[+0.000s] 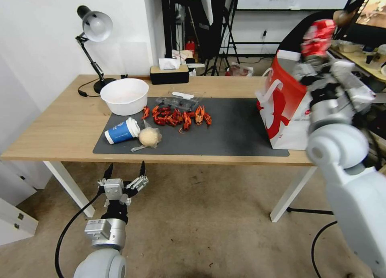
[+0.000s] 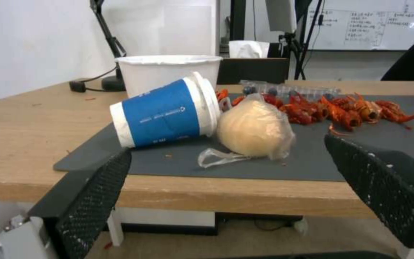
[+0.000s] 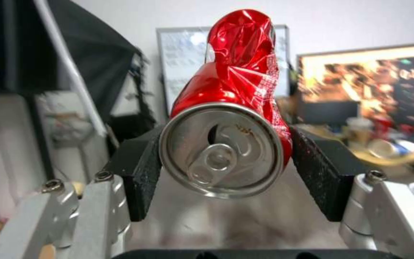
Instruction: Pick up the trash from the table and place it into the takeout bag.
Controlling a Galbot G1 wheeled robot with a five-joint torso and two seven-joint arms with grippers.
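My right gripper [image 1: 315, 57] is raised above the takeout bag [image 1: 286, 111], a white paper bag with a red side standing at the right end of the dark mat. It is opening around a crushed red can [image 1: 318, 36], which sits between the black pads [image 3: 142, 172] with its silver top [image 3: 222, 151] facing the wrist camera. On the mat lie a blue paper cup [image 1: 120, 131] on its side, a beige plastic-wrapped wad [image 1: 149, 137], red crayfish shells [image 1: 177, 116] and a clear plastic container [image 1: 179, 100]. A white bowl [image 1: 124, 95] stands behind them. My left gripper [image 1: 124, 172] is held open in front of the table's front edge [image 1: 161, 157], facing the cup [image 2: 166, 113] and the wad [image 2: 255, 129].
A black desk lamp [image 1: 93, 37] and a tissue box [image 1: 169, 73] stand at the back of the table. Tripod legs [image 1: 219, 49] and a dark chair [image 1: 297, 33] are behind it. A cluttered desk with a screen [image 1: 376, 13] is to the right of the bag.
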